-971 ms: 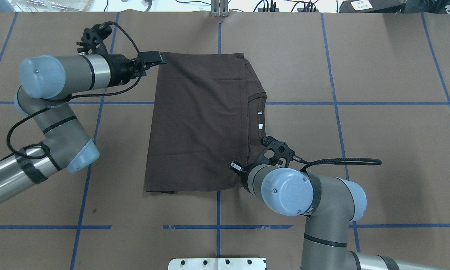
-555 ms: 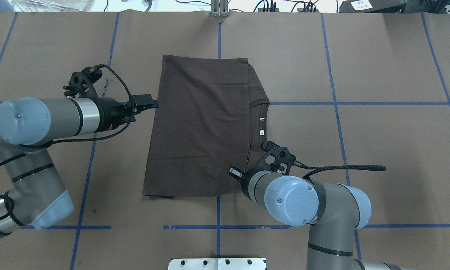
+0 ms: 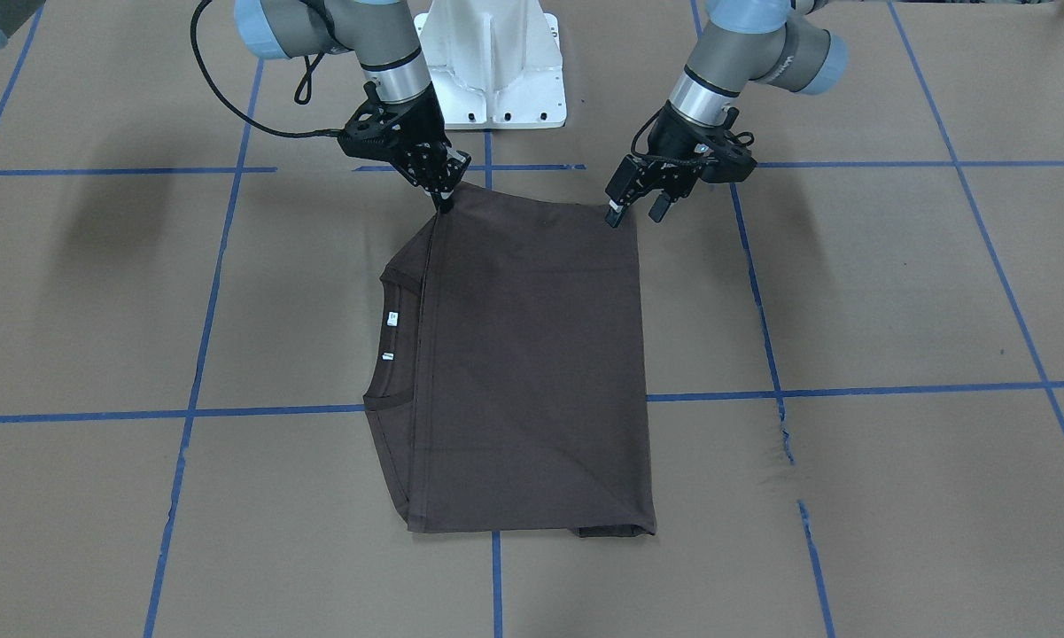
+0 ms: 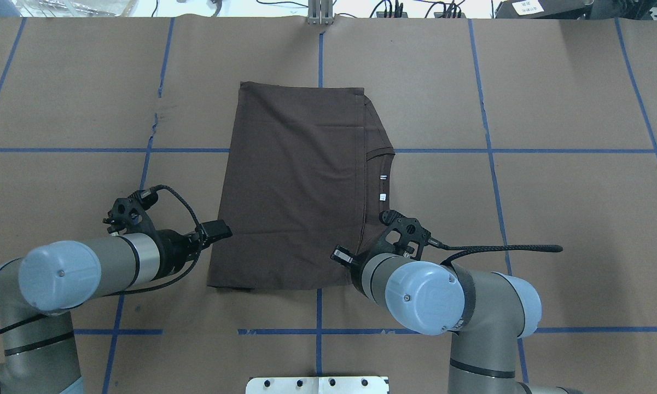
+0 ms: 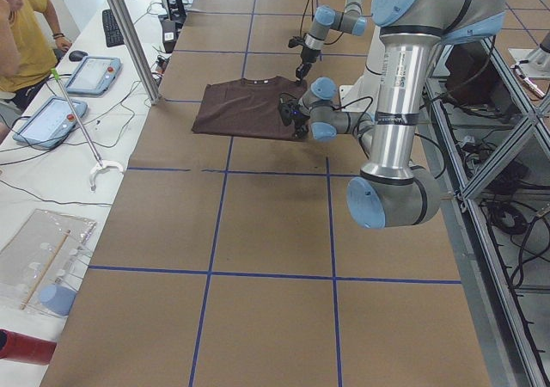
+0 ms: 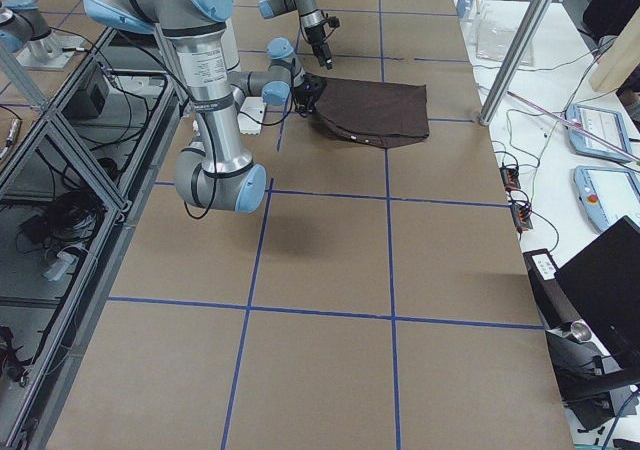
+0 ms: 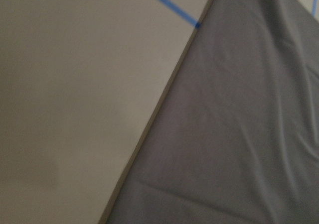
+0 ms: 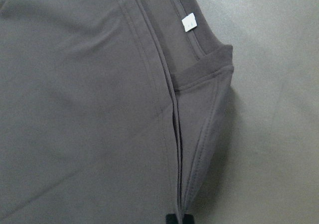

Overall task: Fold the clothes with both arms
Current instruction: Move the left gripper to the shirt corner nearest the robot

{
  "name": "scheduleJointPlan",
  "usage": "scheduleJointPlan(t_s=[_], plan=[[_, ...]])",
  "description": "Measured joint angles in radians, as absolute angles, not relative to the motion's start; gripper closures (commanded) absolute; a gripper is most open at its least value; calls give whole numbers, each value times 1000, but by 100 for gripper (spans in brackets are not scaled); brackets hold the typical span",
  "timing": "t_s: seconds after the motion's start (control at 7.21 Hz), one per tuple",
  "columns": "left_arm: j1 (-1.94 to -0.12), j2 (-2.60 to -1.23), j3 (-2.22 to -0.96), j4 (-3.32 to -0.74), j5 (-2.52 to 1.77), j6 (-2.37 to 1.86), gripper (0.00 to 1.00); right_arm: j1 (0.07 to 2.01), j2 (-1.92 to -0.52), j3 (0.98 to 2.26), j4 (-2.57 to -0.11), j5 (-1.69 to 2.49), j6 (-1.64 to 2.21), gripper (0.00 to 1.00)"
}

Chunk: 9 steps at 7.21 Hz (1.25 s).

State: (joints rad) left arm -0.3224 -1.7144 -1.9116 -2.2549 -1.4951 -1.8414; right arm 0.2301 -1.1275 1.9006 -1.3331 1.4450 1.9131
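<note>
The dark brown T-shirt (image 4: 295,186) lies folded flat mid-table, its collar (image 4: 380,156) and white neck tags (image 4: 383,196) at its right edge. It also shows in the front view (image 3: 532,354). My left gripper (image 3: 638,208) is open just above the shirt's near-left corner, holding nothing; it shows overhead (image 4: 221,230) beside the left edge. The left wrist view shows only the shirt's edge (image 7: 239,134) on the table. My right gripper (image 3: 443,199) is shut on the shirt's near-right corner. In the right wrist view its fingertips (image 8: 175,219) pinch the folded edge below the tags (image 8: 189,22).
Brown paper with blue tape lines (image 4: 317,331) covers the table. The white pedestal base (image 3: 493,62) stands close behind the shirt's near edge. In the left side view a seated person (image 5: 21,34), tablets (image 5: 51,120) and a metal pole (image 5: 129,34) are beyond the table's far edge.
My left gripper has let go of the shirt's far-left corner and moved back along the left edge to the near-left corner. That corner now lies flat. The right arm barely moved.
</note>
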Motion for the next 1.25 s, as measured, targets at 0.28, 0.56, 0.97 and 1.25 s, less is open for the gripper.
scheduleJointPlan(t_s=[0.28, 0.56, 0.97, 1.25], plan=[[-291, -1715, -1888, -2254, -1477, -1849, 13, 230, -1128, 1901, -1332, 1445, 1912, 100], [-279, -1719, -1870, -2253, -1477, -1850, 36, 230, -1127, 1901, -1332, 1444, 1913, 100], [-261, -1714, -1874, -2252, -1479, -1857, 53, 227, -1125, 1899, -1332, 1443, 1914, 100], [-247, -1713, -1877, -2252, -1480, -1865, 82, 227, -1124, 1897, -1330, 1442, 1913, 100]])
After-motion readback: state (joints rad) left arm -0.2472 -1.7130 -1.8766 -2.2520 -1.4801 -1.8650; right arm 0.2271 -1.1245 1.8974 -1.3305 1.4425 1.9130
